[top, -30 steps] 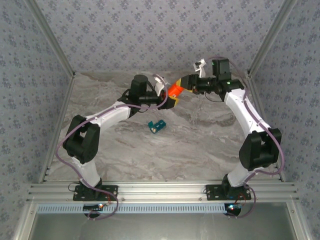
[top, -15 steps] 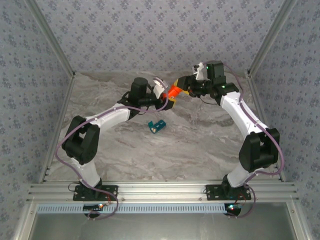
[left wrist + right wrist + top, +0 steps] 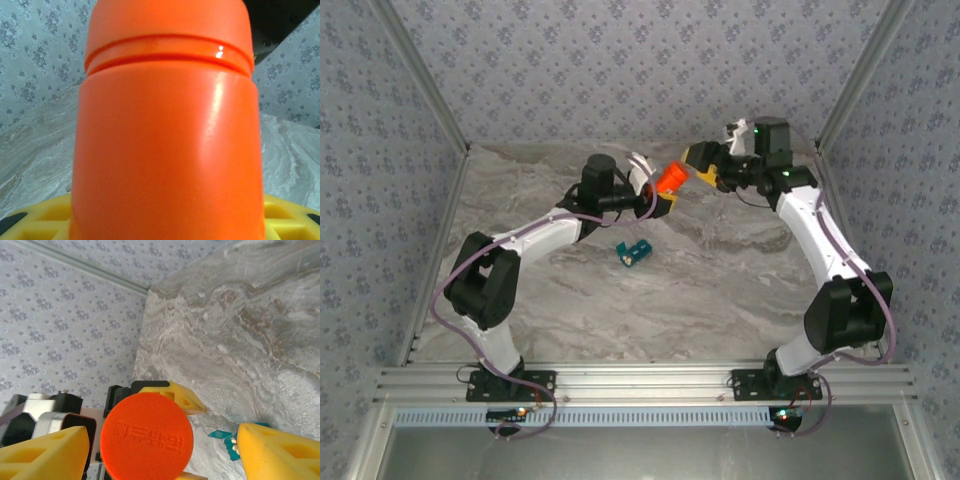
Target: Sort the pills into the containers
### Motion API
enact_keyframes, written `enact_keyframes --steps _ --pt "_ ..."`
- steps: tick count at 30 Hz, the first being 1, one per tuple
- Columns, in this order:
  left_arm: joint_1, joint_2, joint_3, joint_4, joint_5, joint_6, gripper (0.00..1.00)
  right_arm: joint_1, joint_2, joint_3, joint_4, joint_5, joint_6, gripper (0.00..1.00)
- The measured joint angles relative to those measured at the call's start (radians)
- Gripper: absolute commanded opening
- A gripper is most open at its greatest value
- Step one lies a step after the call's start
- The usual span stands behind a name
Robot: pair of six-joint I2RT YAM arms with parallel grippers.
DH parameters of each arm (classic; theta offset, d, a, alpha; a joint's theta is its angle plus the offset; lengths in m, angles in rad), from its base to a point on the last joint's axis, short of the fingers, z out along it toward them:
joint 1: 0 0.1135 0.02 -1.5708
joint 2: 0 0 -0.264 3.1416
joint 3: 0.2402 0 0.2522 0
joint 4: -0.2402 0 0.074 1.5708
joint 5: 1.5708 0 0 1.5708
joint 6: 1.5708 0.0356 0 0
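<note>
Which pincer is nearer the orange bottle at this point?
Left. The left pincer grips the orange bottle by its body; the right pincer stands open beside its cap, not touching.

Top camera looks down from behind over the whole surface (image 3: pixel 720 280); left wrist sits tight against the orange bottle (image 3: pixel 165 150), right wrist faces its cap (image 3: pixel 147 436)
</note>
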Motion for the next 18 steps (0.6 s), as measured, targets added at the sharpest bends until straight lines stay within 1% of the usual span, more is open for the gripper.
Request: enact_keyframes --steps 4,6,12,18 --pt "0.005 0.0 0.0 0.002 0.026 -0.008 0.0 -0.041 -0.021 0.005 -0.011 -0.037 -0.053 0.84" --pt "0.006 0.0 0.0 -0.001 0.042 -0.011 0.0 -0.051 -0.02 0.014 -0.032 -0.056 -0.12 0.84" --pt "0.009 0.0 0.011 -0.039 0.109 -0.011 0.0 -0.052 -0.002 0.055 -0.111 -0.123 -0.352 0.84" --pt "0.009 0.0 0.043 -0.058 0.159 -0.012 0.0 -0.047 0.066 0.116 -0.154 -0.186 -0.456 0.84"
